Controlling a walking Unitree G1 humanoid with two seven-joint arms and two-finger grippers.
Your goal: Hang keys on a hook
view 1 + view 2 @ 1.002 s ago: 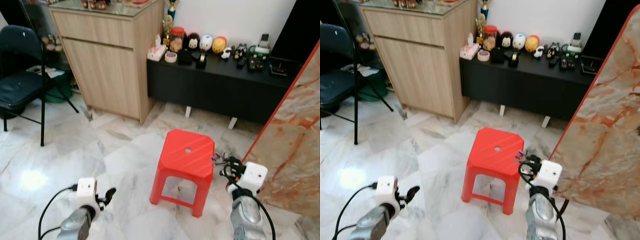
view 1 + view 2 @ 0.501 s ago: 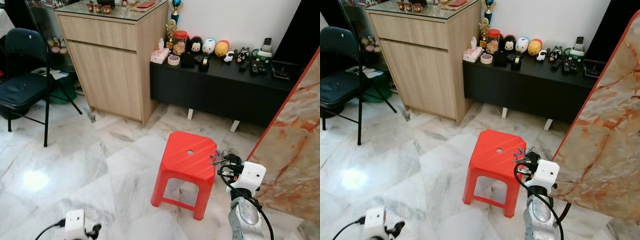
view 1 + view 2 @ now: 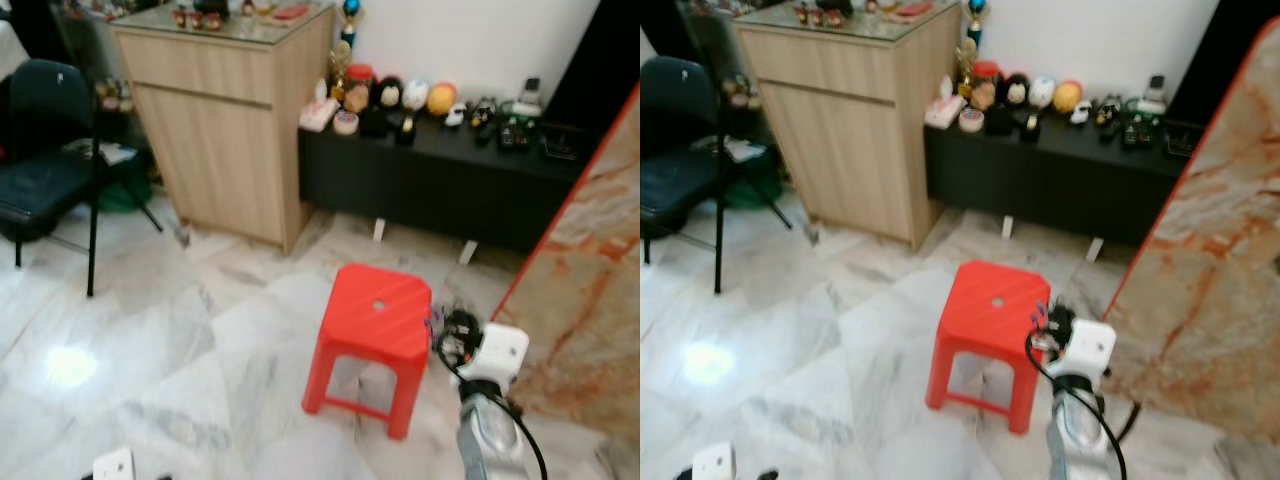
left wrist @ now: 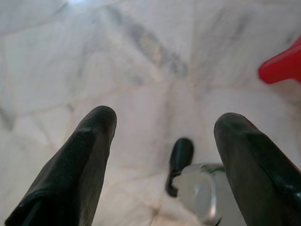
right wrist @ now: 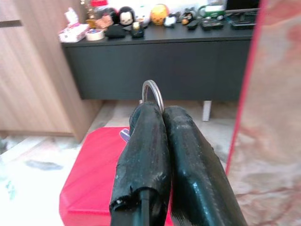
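While the right gripper pinches the keys tight by their ring, it sits just beside the red stool's right edge. Left gripper hangs low over the marble floor, fingers spread wide, holding nothing.

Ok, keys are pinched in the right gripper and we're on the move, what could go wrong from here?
Three things, judging by the views:
1. The right gripper holds the keys only by the ring that pokes out at its fingertips; a jolt might shake them loose.
2. The red stool stands close beside that arm, so a swing could clip it.
3. The head views are blurred and I can make out no hook, so the target is still uncertain.
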